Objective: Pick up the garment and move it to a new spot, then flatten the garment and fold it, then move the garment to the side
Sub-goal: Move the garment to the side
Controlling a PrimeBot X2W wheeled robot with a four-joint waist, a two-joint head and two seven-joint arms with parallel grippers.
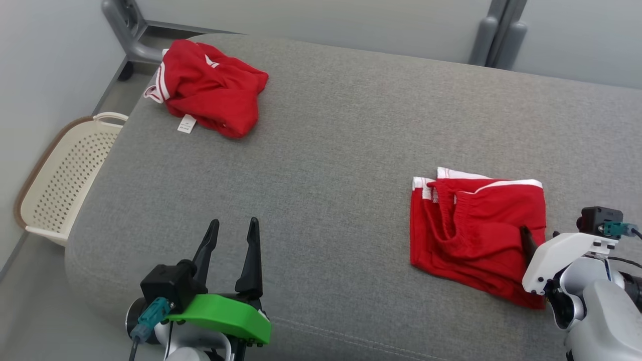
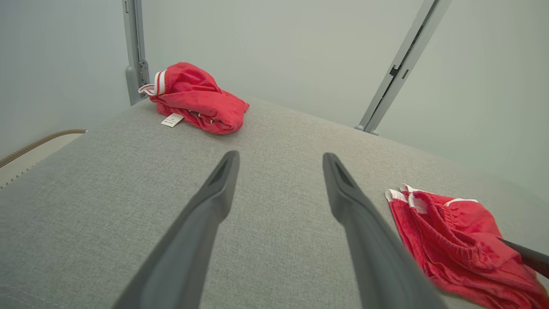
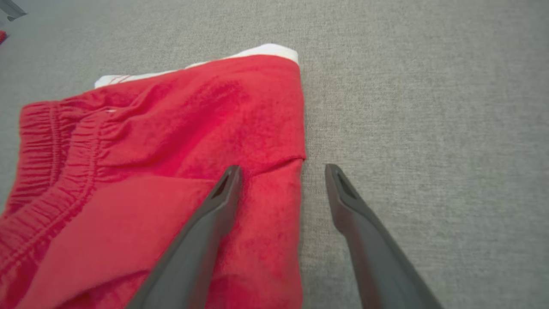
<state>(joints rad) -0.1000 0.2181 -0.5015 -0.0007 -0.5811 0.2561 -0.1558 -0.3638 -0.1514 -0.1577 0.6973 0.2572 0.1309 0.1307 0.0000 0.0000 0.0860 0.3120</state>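
Shorts of soft red knit fabric with white trim and a gathered elastic waistband point(image 1: 471, 240) lie folded into a compact rectangle on the near right part of the grey fabric-upholstered counter point(image 1: 326, 150). Judged from the fold, flattening and folding are complete; the move to the side is either in progress or done.

Handling: the cloth is light, limp and not fragile. It holds no shape of its own, so a lift by one corner is likely to let the layers fall open. Knit cloth on woven upholstery offers friction, so dragging may bunch the bottom layer.

Recommended hold: pinch through all layers at a folded edge, or at the thick waistband, which should give the firmest bite.

The right claw point(image 3: 283, 169) is open and grips nothing. It straddles one side edge of the folded shorts, with one finger over the red cloth and the other over bare upholstery. Contact with the cloth cannot be confirmed.

The left claw point(image 1: 234, 222) is also open and empty. It is held above bare counter at the near left, well apart from the shorts.

A second red garment with white stripes and a white label point(image 1: 210, 90) lies crumpled at the far left corner of the counter. It should handle alike but presents no clear edge; a raised ridge of cloth is the likeliest hold.

A cream perforated plastic basket point(image 1: 65, 175) stands on the floor beside the counter's left end.
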